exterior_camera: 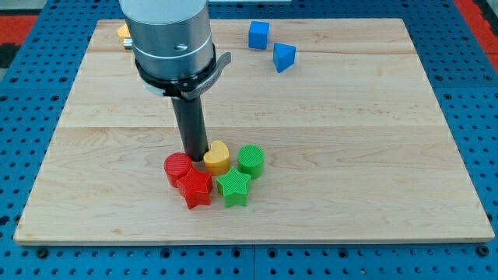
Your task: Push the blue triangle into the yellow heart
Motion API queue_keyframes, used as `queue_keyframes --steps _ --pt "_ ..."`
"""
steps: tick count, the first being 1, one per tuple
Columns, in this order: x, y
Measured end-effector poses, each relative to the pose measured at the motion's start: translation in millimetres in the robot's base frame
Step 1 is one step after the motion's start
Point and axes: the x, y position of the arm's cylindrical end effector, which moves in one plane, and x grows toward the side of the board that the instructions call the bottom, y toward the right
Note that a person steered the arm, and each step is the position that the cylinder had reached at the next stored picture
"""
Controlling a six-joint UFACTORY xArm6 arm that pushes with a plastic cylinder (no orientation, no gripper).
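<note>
The blue triangle (pixel 284 57) lies near the view's top, right of centre. The yellow heart (pixel 217 157) sits low in the middle of the board, far below and left of the triangle. My tip (pixel 194 152) rests on the board just left of the yellow heart, touching or nearly touching it, and just above the red cylinder (pixel 178 167). The rod and arm body hide the board above the tip.
A blue cube (pixel 258 35) sits up-left of the triangle. A red star (pixel 196 189), a green star (pixel 233 188) and a green cylinder (pixel 250 160) cluster around the heart. A yellow block (pixel 123 32) peeks out at the top left behind the arm.
</note>
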Motion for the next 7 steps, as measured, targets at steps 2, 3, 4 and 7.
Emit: queue_keyframes --steps 2,3,4,7 --pt "-81.3 160.3" --pt "-170.2 208.1" --pt "-257.9 226.4" --pt "-285.8 14.6"
